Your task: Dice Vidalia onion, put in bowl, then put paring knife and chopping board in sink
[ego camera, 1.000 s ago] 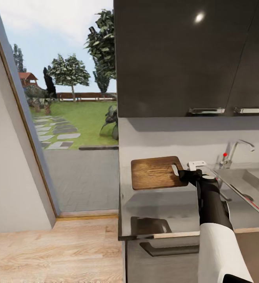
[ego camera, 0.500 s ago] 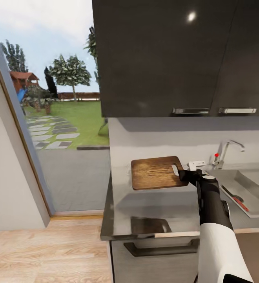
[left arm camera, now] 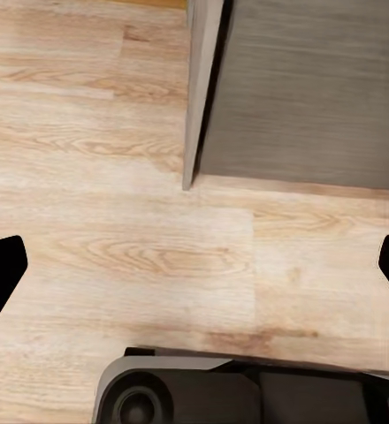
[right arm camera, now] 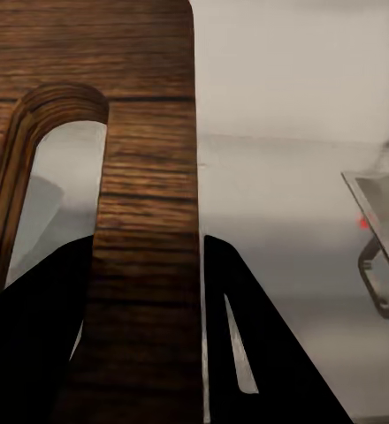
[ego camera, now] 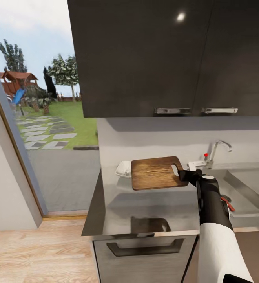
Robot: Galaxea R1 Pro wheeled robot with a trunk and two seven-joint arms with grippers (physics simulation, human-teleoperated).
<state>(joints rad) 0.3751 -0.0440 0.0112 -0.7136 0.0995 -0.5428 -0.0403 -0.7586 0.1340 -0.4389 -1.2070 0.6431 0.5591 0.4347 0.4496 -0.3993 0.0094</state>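
From the head view, the right arm reaches straight out ahead, forearm nearly level, its right gripper [ego camera: 186, 176] clamped on the handle end of the chopping board [ego camera: 155, 173]. The board hangs flat in the air above the countertop [ego camera: 145, 212], its dark reflection lying on the steel near the front edge. Just behind the board's far left corner sits the white bowl [ego camera: 124, 169] by the wall. To the right lies the sink [ego camera: 247, 188] with its chrome tap [ego camera: 215, 151]; the paring knife [ego camera: 227, 203] shows its red handle just past the forearm, on the sink's near side. Compared with a second ago, the whole view has swung: the cabinets and the counter's left end have slid leftward in the picture and the bowl has come into sight, while arm and board keep their place in the frame.

In the left wrist view, the left gripper [left arm camera: 194, 265] is spread wide, fingertips at either edge, over the wooden floor [left arm camera: 115, 256] beside a grey cabinet corner [left arm camera: 292, 88].

In the right wrist view, the dark fingers [right arm camera: 35, 336] pinch the board's strip beside its slot [right arm camera: 146, 238], with the grey countertop [right arm camera: 292, 132] beyond.
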